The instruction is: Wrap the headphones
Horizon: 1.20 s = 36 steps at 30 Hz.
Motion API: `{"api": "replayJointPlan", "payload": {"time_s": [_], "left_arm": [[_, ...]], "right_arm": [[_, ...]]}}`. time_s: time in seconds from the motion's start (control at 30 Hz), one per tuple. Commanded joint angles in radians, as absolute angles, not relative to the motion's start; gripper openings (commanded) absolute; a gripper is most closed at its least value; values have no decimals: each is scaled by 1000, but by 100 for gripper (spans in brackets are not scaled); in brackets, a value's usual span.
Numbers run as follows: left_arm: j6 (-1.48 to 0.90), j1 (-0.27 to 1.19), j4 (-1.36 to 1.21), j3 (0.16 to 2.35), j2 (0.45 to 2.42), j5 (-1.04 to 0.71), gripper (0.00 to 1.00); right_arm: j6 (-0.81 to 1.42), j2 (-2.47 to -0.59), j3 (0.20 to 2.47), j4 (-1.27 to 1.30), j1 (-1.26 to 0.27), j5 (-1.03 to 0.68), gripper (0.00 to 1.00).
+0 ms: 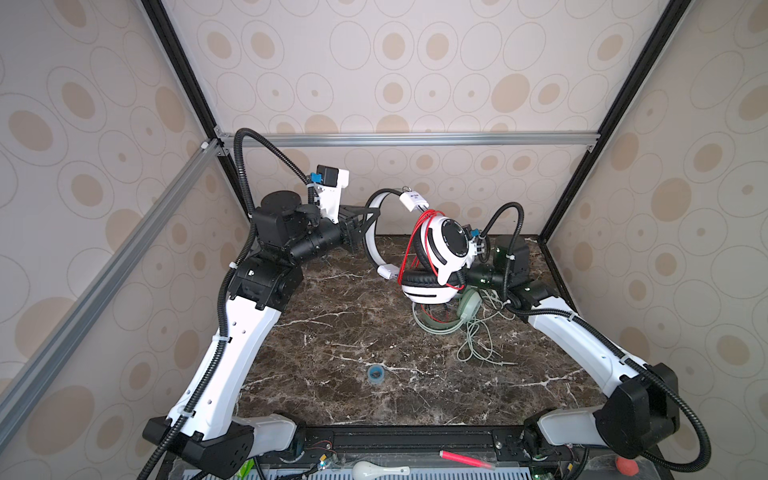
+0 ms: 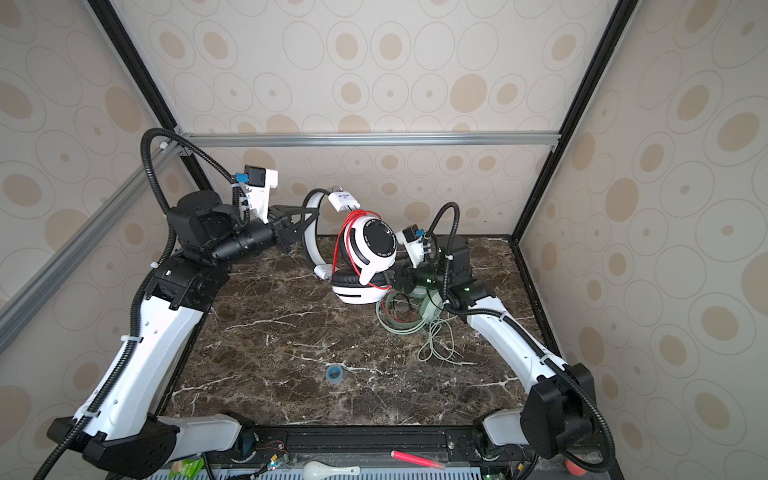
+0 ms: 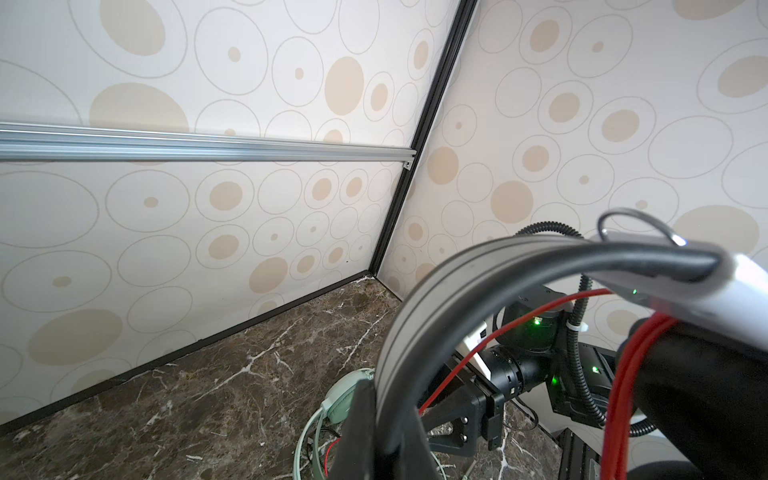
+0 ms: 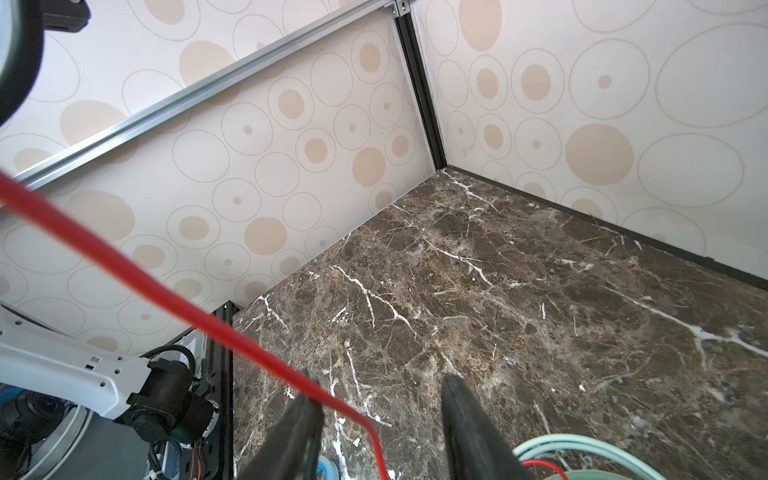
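Marble tabletop [image 4: 540, 291] backs the right gripper [image 4: 382, 432], seen parted only wrist-side.

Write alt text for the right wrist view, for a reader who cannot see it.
The right gripper stands open over a dark marble table, and a thin red cord runs slanting down past one of its fingers into the gap. Pale green headphones show at the picture's edge beside the gripper.

Upper headphones [image 1: 446, 243] hang above lower headphones [image 1: 467, 309] lying on table [image 1: 332, 332]
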<state>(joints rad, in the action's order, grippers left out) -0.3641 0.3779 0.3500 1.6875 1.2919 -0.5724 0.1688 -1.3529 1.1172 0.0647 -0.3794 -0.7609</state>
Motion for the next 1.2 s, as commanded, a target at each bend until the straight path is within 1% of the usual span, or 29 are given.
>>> {"api": "replayJointPlan", "payload": {"time_s": [0.0, 0.2, 0.37, 0.97, 1.17], "left_arm": [[-438, 380, 247, 1766, 1289, -577, 0], [-474, 380, 209, 1754, 1290, -557, 0], [-492, 380, 184, 1745, 1287, -531, 0], [-528, 380, 130, 1739, 1295, -520, 0], [-537, 377, 115, 1752, 1308, -501, 0]], "right_arm": [[162, -1328, 1092, 121, -380, -778, 52], [149, -1313, 1047, 171, -393, -732, 61], [161, -1312, 1021, 222, -395, -725, 63], [198, -1362, 988, 316, -412, -769, 64], [182, -1385, 979, 295, -443, -787, 64]]}}
